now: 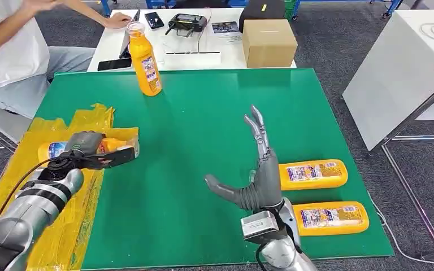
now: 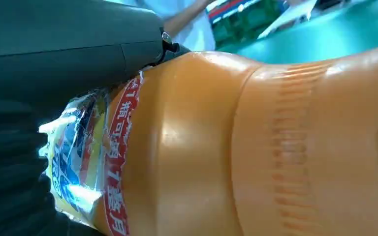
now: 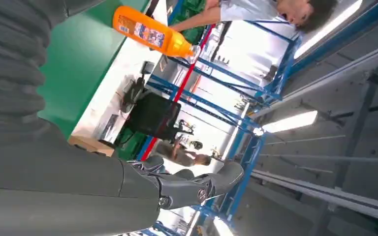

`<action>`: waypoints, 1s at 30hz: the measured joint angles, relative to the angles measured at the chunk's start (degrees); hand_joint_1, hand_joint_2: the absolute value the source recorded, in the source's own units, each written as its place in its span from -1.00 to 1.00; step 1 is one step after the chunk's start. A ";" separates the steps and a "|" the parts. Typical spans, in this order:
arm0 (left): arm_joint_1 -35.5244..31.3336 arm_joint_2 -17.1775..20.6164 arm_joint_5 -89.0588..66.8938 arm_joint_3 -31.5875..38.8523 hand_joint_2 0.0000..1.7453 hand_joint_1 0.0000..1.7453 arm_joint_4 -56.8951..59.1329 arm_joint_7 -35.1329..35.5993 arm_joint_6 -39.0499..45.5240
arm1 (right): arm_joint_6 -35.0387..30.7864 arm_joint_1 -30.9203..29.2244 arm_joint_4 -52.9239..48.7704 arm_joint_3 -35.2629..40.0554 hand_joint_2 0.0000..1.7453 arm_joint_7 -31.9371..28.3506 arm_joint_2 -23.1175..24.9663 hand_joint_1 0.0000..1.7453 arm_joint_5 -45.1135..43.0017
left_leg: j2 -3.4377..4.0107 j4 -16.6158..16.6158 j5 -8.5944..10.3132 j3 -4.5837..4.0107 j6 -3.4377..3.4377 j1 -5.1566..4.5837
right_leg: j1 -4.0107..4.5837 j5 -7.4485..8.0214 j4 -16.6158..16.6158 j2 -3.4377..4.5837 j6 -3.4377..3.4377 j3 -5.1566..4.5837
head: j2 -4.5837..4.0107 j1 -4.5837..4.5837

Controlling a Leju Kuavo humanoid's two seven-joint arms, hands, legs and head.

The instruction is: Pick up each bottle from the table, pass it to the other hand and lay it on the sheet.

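An orange bottle (image 1: 118, 145) lies on the yellow sheet (image 1: 93, 121) at the table's left. My left hand (image 1: 85, 151) grips it around the middle; in the left wrist view the bottle (image 2: 256, 147) sits against the thumb (image 2: 103, 54). My right hand (image 1: 260, 175) stands open over the green mat, fingers stretched forward and nothing in it. Just right of it lie two more orange bottles, one (image 1: 313, 174) nearer the middle and one (image 1: 330, 218) by the front edge. A third bottle (image 1: 145, 59) (image 3: 150, 34) stands upright at the far side.
The green mat (image 1: 203, 124) covers the table. Behind it a white table (image 1: 226, 53) carries a cardboard box (image 1: 268, 42), phones and a controller. A person (image 1: 5, 51) sits at the far left. Another white table (image 1: 401, 68) stands to the right.
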 measured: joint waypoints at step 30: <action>-0.76 -1.79 0.22 0.02 1.00 -1.00 6.76 0.55 0.18 | -0.18 -0.82 2.10 0.46 1.00 0.39 0.00 -1.00 0.20 | -0.21 -0.02 0.00 0.32 0.00 0.00 | -0.01 -0.01 0.00 -0.06 -0.01 0.38 | 0.00 0.00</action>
